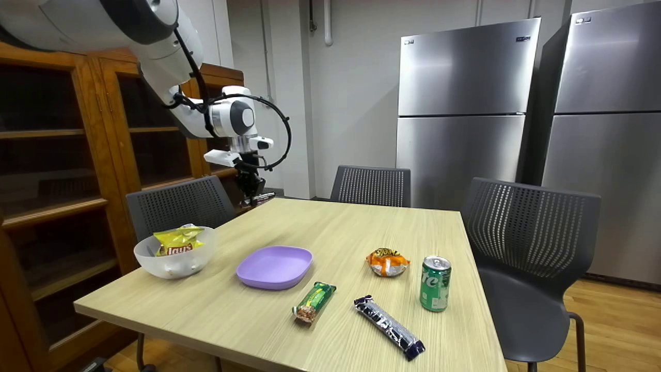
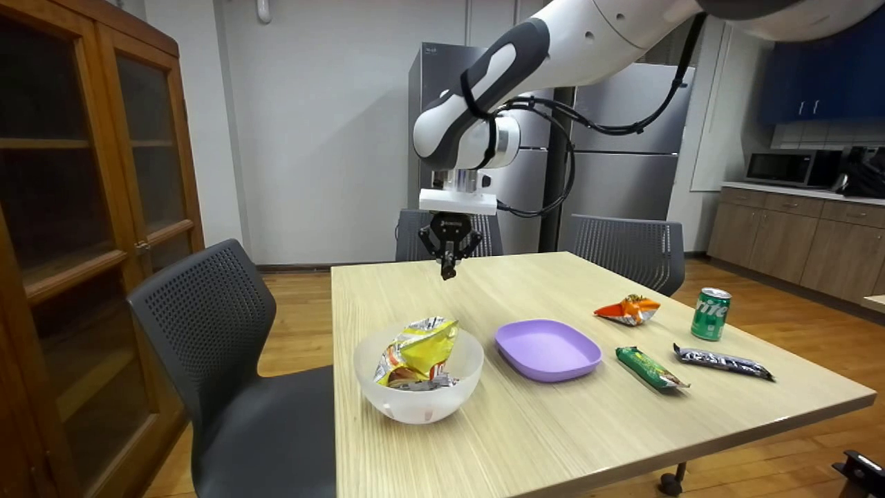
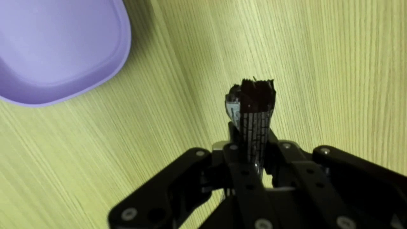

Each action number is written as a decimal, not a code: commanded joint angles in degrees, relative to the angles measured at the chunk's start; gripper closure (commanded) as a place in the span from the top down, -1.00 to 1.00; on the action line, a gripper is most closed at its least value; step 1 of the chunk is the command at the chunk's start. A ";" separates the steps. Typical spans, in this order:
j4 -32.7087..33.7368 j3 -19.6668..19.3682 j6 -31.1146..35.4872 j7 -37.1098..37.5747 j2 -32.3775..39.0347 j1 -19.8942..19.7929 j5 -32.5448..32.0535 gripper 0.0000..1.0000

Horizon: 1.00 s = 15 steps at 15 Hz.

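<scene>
My gripper [image 3: 251, 136] is shut on a dark brown wrapped bar [image 3: 258, 98] with fine white print, whose far end sticks out beyond the fingers. In an exterior view the gripper [image 1: 251, 195] and bar [image 1: 266, 197] hang near the table's far left side. Seen from elsewhere, the gripper [image 2: 448, 266] is above the tabletop, and the bar shows only as a small dark end. A purple plate [image 3: 60, 41] with nothing on it lies to the upper left in the wrist view. Beside the plate [image 2: 550, 349] stands a frosted bowl [image 2: 422, 407] holding a yellow chip bag [image 2: 432, 349].
On the table [image 1: 330, 219] lie a green wrapped bar [image 1: 316, 300], a dark purple and silver bar [image 1: 388, 326] and an orange snack bag [image 1: 387, 262]. A green can [image 1: 435, 284] stands upright near the edge. Chairs [image 1: 537, 258] surround the table; a wooden cabinet [image 2: 83, 228] stands beyond.
</scene>
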 commanded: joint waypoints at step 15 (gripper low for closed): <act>-42.42 -1.40 14.22 -1.08 -24.02 -1.87 0.45 -0.91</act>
